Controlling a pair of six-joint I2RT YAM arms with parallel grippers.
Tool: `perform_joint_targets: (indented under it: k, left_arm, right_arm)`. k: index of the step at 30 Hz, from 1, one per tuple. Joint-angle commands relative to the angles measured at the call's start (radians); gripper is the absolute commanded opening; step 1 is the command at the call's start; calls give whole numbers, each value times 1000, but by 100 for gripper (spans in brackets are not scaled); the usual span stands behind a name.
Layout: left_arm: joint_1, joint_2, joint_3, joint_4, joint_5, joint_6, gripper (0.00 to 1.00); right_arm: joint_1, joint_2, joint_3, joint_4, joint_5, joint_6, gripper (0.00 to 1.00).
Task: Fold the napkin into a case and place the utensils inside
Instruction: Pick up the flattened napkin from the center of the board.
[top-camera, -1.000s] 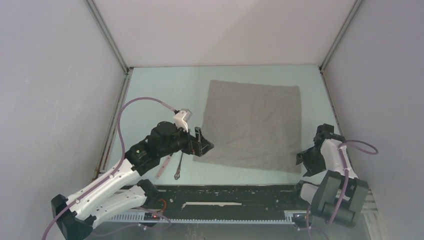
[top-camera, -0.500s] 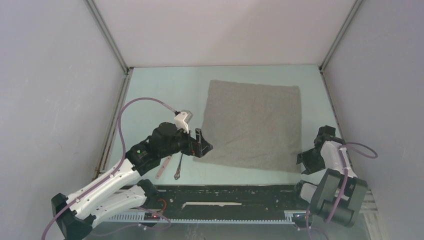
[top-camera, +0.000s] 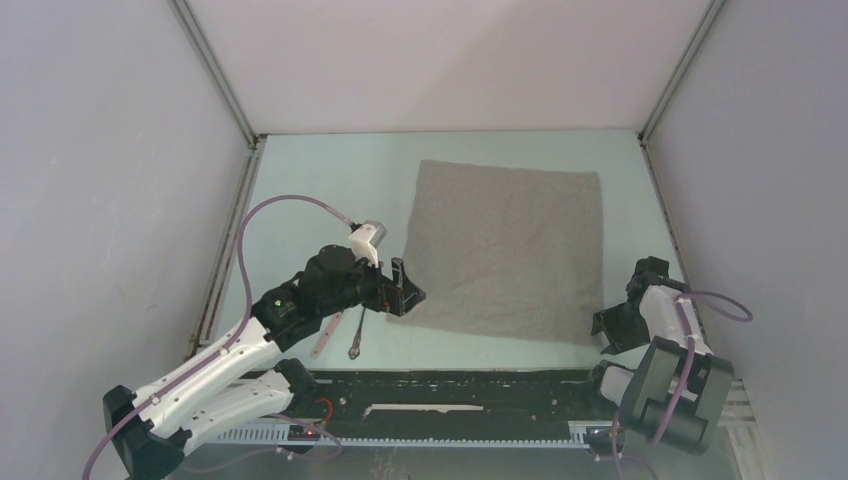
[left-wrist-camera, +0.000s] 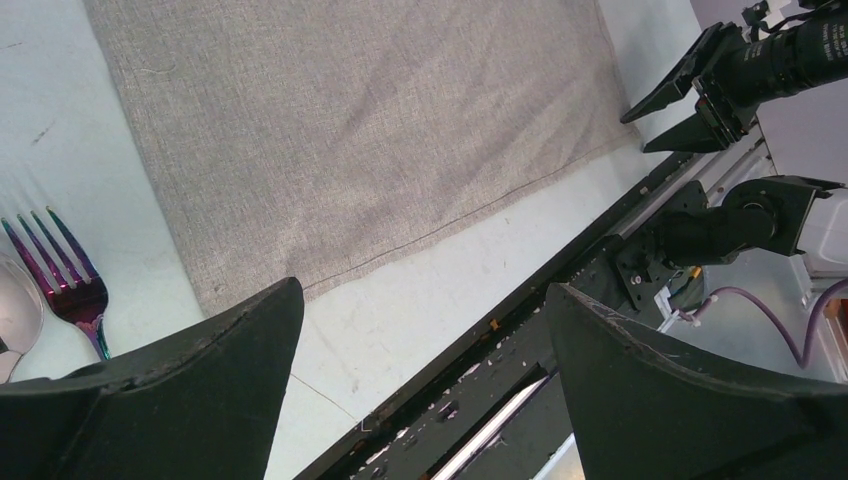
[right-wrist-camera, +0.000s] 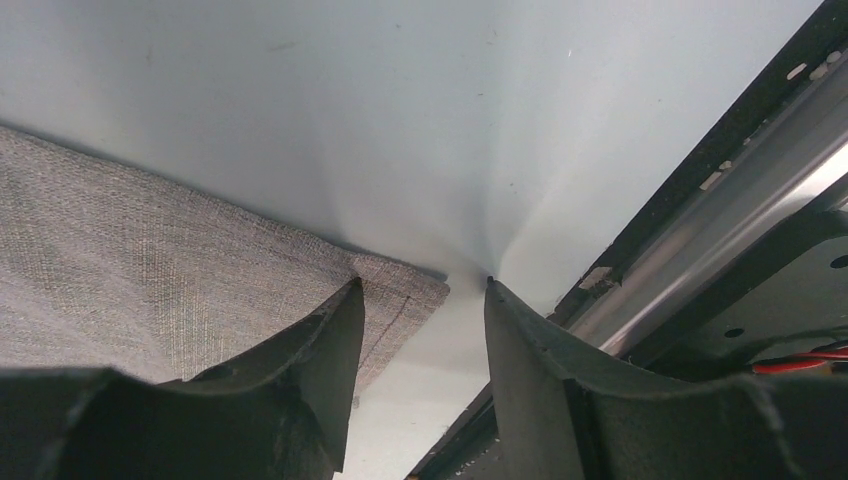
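Note:
The grey napkin (top-camera: 505, 245) lies flat and unfolded on the pale table; no case shape shows. My left gripper (top-camera: 408, 296) is open and empty at its near left corner. In the left wrist view (left-wrist-camera: 422, 290) the jaws stand wide over bare table just off the napkin's (left-wrist-camera: 340, 130) near edge. My right gripper (top-camera: 602, 336) is open at the near right corner. In the right wrist view (right-wrist-camera: 423, 287) one jaw is over the napkin's corner (right-wrist-camera: 400, 290) and the other beyond it. The spoon (top-camera: 327, 335) and the fork (top-camera: 357, 336) lie near the left arm; the fork's iridescent tines (left-wrist-camera: 62, 280) show.
A black rail (top-camera: 450, 392) runs along the table's near edge, close behind both grippers; it also shows in the right wrist view (right-wrist-camera: 700, 190). Grey enclosure walls (top-camera: 120, 200) stand left, right and at the back. A purple cable (top-camera: 270, 215) loops over the left arm.
My right gripper has closed partway at the napkin's near right corner. My left gripper has barely moved. The napkin and utensils lie as before.

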Motion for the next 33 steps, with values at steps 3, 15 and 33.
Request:
perform_joint_targets:
  k: [3, 15, 33]
  left_arm:
    - [-10, -11, 31, 2, -22, 26, 98]
    - [-11, -13, 31, -5, -26, 27, 98]
    - [50, 95, 9, -128, -65, -171, 100]
  right_arm:
    - [-2, -14, -12, 34, 19, 23, 53]
    - [5, -95, -101, 154, -52, 68, 20]
    - [156, -298, -24, -61, 104, 175, 0]
